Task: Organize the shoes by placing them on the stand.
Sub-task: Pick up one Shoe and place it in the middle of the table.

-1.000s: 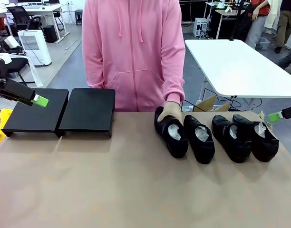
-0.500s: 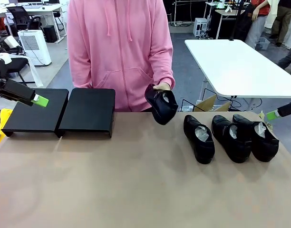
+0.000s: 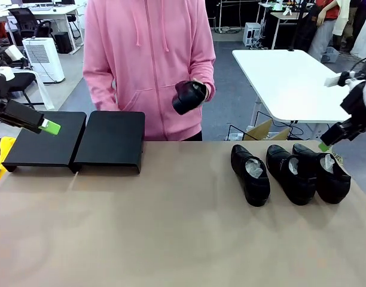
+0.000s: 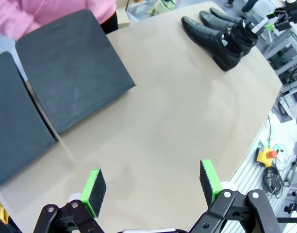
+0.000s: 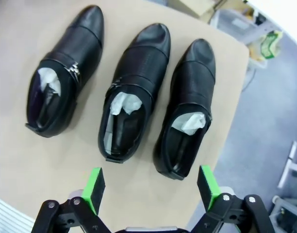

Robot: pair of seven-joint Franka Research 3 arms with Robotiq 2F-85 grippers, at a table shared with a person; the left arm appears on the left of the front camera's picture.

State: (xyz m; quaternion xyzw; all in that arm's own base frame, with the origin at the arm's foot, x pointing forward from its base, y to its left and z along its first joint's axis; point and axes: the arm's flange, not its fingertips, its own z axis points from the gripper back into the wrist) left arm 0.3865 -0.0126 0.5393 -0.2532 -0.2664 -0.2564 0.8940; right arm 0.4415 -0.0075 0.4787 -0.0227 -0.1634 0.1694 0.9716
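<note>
- A person in a pink hooded top [image 3: 148, 60] stands at twelve o'clock, on the far side of a tan desk [image 3: 171, 239].
- The person's hand [image 3: 203, 89] holds one glossy black dress shoe [image 3: 186, 97] in the air at waist height. It is clear of the desk and above its far edge, just right of centre.
- The stand [image 3: 110, 140] sits on the desk at about ten o'clock. It is a low matte-black platform of two flat rectangular sections side by side, close to the far edge, and its top is bare.
- Three more black shoes [image 3: 290, 173] lie in a row on the desk at about three o'clock, well apart from the stand. They sit side by side, almost touching, with toes pointing toward twelve o'clock. Crumpled white paper [image 3: 253, 169] shows inside each.
- The left arm's fingers [image 3: 51, 127], tipped with green pads, hang at nine o'clock above the left section of the stand. In the left wrist view they are spread wide apart with nothing between them.
- The right arm's fingers [image 3: 323, 146] hang at three o'clock, just above the far end of the rightmost shoe in the row. In the right wrist view they are spread wide apart and grip nothing. All three shoes lie below them, heels nearest the fingers and toes toward twelve o'clock.
- A white table [image 3: 290, 84] stands beyond the desk at about two o'clock.
</note>
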